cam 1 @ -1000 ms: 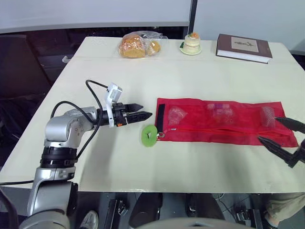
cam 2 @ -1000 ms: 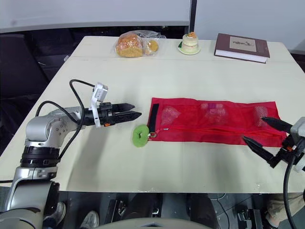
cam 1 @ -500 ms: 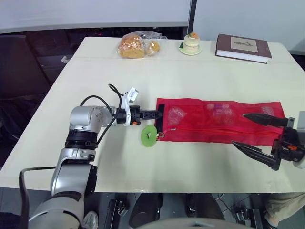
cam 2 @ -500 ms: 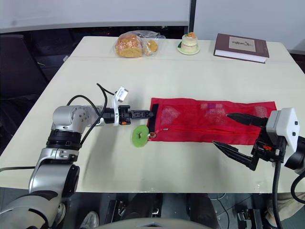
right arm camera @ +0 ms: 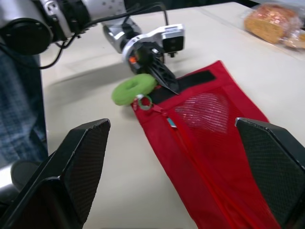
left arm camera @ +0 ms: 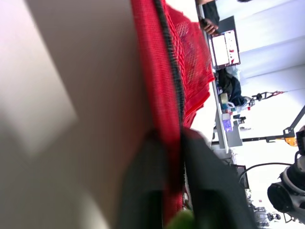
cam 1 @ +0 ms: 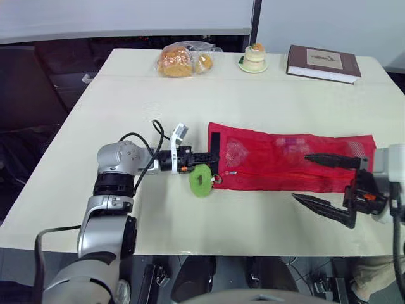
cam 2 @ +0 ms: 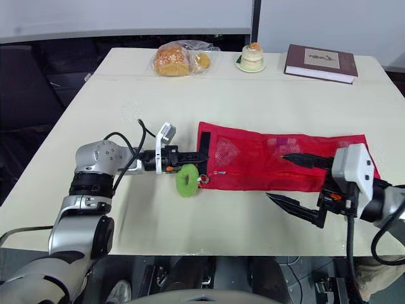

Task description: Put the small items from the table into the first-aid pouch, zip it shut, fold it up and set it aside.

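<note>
Left hand (cam 1: pixel 212 157) pinching the pouch (cam 1: pixel 297 166), right hand (cam 1: pixel 299 177) spread
The red pouch lies lengthwise on the tabletop (cam 1: pixel 190 101), with a green ring (cam 1: pixel 201 180) on its zip pull. The left hand is clamped on the black-edged left end (the wrist view shows mesh between its fingers). The right hand hangs wide open at the right end, one finger over the mesh, the other over bare tabletop

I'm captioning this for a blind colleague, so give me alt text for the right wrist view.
A red mesh pouch lies on a cream table, its black-edged end pinched by the left tool beside a green ring at the zipper pull. The right tool frames the foreground, its two black fingers wide open.
</note>
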You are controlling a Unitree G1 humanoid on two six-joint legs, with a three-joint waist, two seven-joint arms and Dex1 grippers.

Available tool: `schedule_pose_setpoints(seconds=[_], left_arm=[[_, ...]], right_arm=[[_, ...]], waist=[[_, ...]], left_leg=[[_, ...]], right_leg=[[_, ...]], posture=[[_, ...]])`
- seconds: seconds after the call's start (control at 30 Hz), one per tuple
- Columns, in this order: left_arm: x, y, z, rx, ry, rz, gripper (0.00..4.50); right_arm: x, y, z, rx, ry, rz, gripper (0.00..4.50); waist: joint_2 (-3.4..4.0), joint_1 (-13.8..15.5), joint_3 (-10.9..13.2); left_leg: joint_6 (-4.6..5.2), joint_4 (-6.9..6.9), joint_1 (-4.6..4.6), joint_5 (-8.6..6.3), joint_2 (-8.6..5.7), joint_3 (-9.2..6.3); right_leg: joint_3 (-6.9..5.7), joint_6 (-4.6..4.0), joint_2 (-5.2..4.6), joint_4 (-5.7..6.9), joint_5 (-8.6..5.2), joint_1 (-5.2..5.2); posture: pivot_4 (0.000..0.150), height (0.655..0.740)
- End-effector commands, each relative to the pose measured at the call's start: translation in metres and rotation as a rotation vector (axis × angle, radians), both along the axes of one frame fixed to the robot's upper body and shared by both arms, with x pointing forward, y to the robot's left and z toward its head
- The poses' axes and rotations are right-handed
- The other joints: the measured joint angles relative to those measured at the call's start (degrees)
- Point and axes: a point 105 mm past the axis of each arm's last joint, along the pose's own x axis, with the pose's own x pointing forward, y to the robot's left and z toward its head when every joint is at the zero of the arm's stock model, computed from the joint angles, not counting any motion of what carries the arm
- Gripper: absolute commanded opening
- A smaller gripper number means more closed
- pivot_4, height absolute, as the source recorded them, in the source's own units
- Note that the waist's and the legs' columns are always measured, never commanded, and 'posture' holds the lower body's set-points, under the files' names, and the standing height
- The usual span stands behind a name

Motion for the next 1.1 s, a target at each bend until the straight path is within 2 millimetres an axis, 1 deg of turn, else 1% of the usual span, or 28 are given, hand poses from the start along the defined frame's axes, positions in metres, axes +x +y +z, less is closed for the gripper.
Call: schedule_pose_setpoints(seconds=[0.03,0.1,0.2,0.27,0.33,0.37,0.47,0.57,0.63,0.7,0.87,1.03,1.07,1.1], left_arm=[[0.005,-0.002,0.014,-0.066,-0.010,0.017,0.01],[0.006,-0.008,0.014,-0.088,0.011,0.012,0.01],[0.006,-0.014,0.012,-0.094,0.023,0.010,0.01],[0.007,-0.026,0.009,-0.106,0.039,0.007,0.01],[0.009,-0.038,0.006,-0.110,0.046,0.004,0.01],[0.010,-0.041,0.005,-0.112,0.049,0.008,0.01],[0.015,-0.044,0.002,-0.094,0.041,0.031,0.01],[0.019,-0.045,-0.001,-0.090,0.043,0.054,0.01],[0.021,-0.045,-0.002,-0.087,0.039,0.069,0.01],[0.023,-0.043,-0.003,-0.084,0.036,0.085,0.01],[0.026,-0.041,-0.005,-0.082,0.034,0.102,0.01],[0.026,-0.043,-0.005,-0.088,0.031,0.095,0.01],[0.026,-0.043,-0.005,-0.089,0.031,0.094,0.00],[0.026,-0.043,-0.005,-0.089,0.030,0.094,0.00]], right_arm=[[0.005,0.018,0.004,-0.001,-0.046,0.051,4.50],[0.013,0.036,0.003,0.012,-0.060,0.098,4.50],[0.021,0.051,0.001,0.013,-0.070,0.125,4.50],[0.033,0.072,-0.004,0.041,-0.059,0.168,4.50],[0.043,0.093,-0.014,0.060,-0.035,0.222,4.50],[0.045,0.099,-0.019,0.052,-0.030,0.243,4.50],[0.047,0.114,-0.042,-0.062,-0.060,0.319,4.50],[0.052,0.126,-0.060,-0.109,-0.056,0.345,4.50],[0.058,0.129,-0.083,-0.207,-0.064,0.349,4.50],[0.061,0.127,-0.097,-0.272,-0.060,0.347,4.50],[0.065,0.125,-0.116,-0.328,-0.028,0.323,4.50],[0.076,0.110,-0.139,-0.443,-0.001,0.236,4.50],[0.076,0.108,-0.141,-0.459,-0.004,0.234,3.95],[0.075,0.106,-0.141,-0.470,-0.010,0.238,3.61]], waist=[[0.00,-0.06,0.00],[-0.02,-0.35,0.00],[-0.03,0.09,0.00],[-0.06,-0.02,-0.01],[-0.09,-0.19,-0.02],[-0.08,0.10,-0.02],[-0.12,0.02,-0.02],[-0.12,-0.18,-0.02],[-0.12,-0.33,-0.02],[-0.12,-0.21,-0.02],[-0.11,-0.26,-0.03],[-0.10,-0.28,-0.06],[-0.10,-0.28,-0.06],[-0.10,-0.27,-0.07]], left_leg=[[0.00,0.00,0.00,0.00,0.00,0.00],[-0.05,0.00,0.05,0.03,0.00,0.04],[-0.11,0.00,0.00,0.06,0.00,-0.07],[-0.24,0.00,-0.09,0.14,-0.05,-0.16],[-0.26,0.00,-0.06,0.15,-0.09,-0.09],[-0.26,0.01,-0.01,0.16,-0.12,-0.03],[-0.26,0.03,-0.12,0.16,-0.21,-0.16],[-0.26,0.03,-0.06,0.16,-0.22,-0.09],[-0.33,0.02,0.00,0.19,-0.20,-0.11],[-0.37,0.01,0.00,0.22,-0.19,-0.19],[-0.38,0.01,0.03,0.22,-0.20,-0.18],[-0.40,0.01,0.04,0.23,-0.20,-0.19],[-0.40,0.01,0.05,0.23,-0.20,-0.19],[-0.41,0.01,0.05,0.23,-0.20,-0.19]], right_leg=[[0.00,0.00,-0.01,0.00,0.00,0.00],[0.02,0.00,-0.01,0.02,0.00,-0.01],[-0.06,-0.01,-0.01,0.04,0.00,-0.03],[-0.14,-0.01,-0.05,0.03,0.00,-0.04],[-0.08,-0.01,-0.07,0.03,0.01,-0.04],[-0.03,-0.01,-0.11,0.05,0.02,-0.04],[-0.13,-0.01,-0.15,0.03,0.01,-0.04],[-0.06,0.00,-0.14,0.05,0.02,-0.04],[-0.08,-0.01,-0.11,0.12,0.02,-0.06],[-0.13,-0.01,-0.11,0.15,0.02,-0.05],[-0.10,-0.01,-0.12,0.15,0.02,-0.05],[-0.11,-0.02,-0.12,0.16,0.03,-0.05],[-0.11,-0.02,-0.12,0.16,0.03,-0.04],[-0.11,-0.02,-0.12,0.16,0.03,-0.04]], posture=[[0.150,0.7289],[0.150,0.7289],[0.150,0.7289],[0.150,0.7289],[0.150,0.7289],[0.150,0.7289],[0.150,0.7289],[0.150,0.7289],[0.150,0.7289],[0.150,0.7289],[0.150,0.7289],[0.150,0.7289],[0.150,0.7289],[0.150,0.7289]])
